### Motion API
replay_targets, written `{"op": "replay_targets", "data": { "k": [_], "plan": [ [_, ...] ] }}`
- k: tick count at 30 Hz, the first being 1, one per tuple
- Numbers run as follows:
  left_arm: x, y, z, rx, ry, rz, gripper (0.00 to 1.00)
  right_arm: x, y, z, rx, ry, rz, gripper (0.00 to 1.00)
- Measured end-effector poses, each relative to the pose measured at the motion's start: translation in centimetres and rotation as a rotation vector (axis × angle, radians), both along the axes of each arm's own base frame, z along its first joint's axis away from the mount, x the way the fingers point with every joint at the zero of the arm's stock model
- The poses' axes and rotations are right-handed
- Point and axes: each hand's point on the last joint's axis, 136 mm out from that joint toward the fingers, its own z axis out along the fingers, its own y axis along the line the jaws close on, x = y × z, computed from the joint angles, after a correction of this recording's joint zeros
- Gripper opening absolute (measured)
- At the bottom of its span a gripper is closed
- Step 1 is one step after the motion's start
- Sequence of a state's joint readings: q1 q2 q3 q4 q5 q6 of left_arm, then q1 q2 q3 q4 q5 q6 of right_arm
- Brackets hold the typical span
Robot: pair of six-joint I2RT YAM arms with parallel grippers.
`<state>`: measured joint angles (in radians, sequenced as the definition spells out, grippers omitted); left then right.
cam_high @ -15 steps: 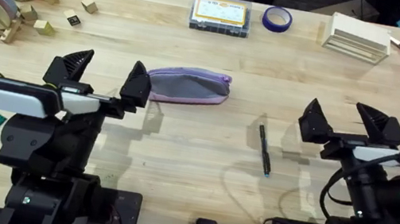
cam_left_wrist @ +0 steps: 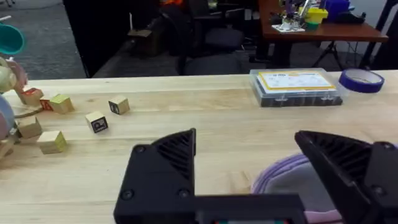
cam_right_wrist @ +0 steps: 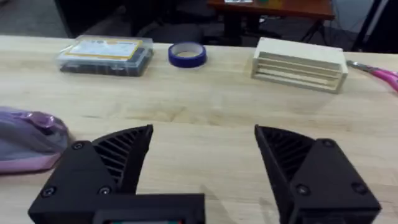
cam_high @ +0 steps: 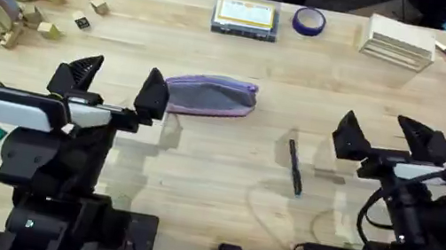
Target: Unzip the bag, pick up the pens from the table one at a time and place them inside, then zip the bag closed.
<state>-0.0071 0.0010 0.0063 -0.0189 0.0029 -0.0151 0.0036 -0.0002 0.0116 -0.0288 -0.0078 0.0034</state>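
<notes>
Just beyond your left gripper, the bag lies flat on the table with its long axis running side to side, its near end almost level with that gripper's inner finger. Both fingers there stand wide apart with nothing between them. From the left wrist camera you see the pouch's lilac edge tucked just beside the inner finger, off to one side of the gap and not centred in it. Your right gripper is spread open as well, holding nothing, and sits well apart from the bag. The pen lies between the two arms, nearer the right one, with its long axis running roughly front to back. The zipper looks closed, so unzipping comes first, I judge. Your left arm is the closer one for pinning or gripping the bag's end.
</notes>
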Motion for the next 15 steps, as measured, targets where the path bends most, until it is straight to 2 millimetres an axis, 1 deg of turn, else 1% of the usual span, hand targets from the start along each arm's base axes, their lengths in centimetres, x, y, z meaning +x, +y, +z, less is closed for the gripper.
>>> {"op": "replay_targets", "data": {
  "k": [5,7,9,11,13,15],
  "plan": [
    [-0.3,0.0,-0.8,0.001,0.068,0.002,0.992,-0.3,0.6,0.2,0.004,0.024,0.034,0.997],
    [-0.8,0.1,-0.5,0.006,0.105,0.005,0.992,-0.6,0.9,0.0,0.007,0.057,0.051,0.997],
    [-1.4,0.1,0.8,0.010,0.114,0.007,0.992,-1.2,1.1,-0.2,0.010,0.108,0.066,0.998],
    [-2.1,0.1,2.5,0.010,0.111,0.007,0.992,-1.9,1.2,0.3,0.012,0.141,0.072,0.997],
    [-3.0,0.2,4.4,0.011,0.108,0.007,0.992,-2.7,1.3,1.5,0.014,0.161,0.076,0.997],
    [-3.8,0.2,6.1,0.013,0.113,0.007,0.992,-3.4,1.4,3.1,0.015,0.167,0.078,0.998]
  ]
}}
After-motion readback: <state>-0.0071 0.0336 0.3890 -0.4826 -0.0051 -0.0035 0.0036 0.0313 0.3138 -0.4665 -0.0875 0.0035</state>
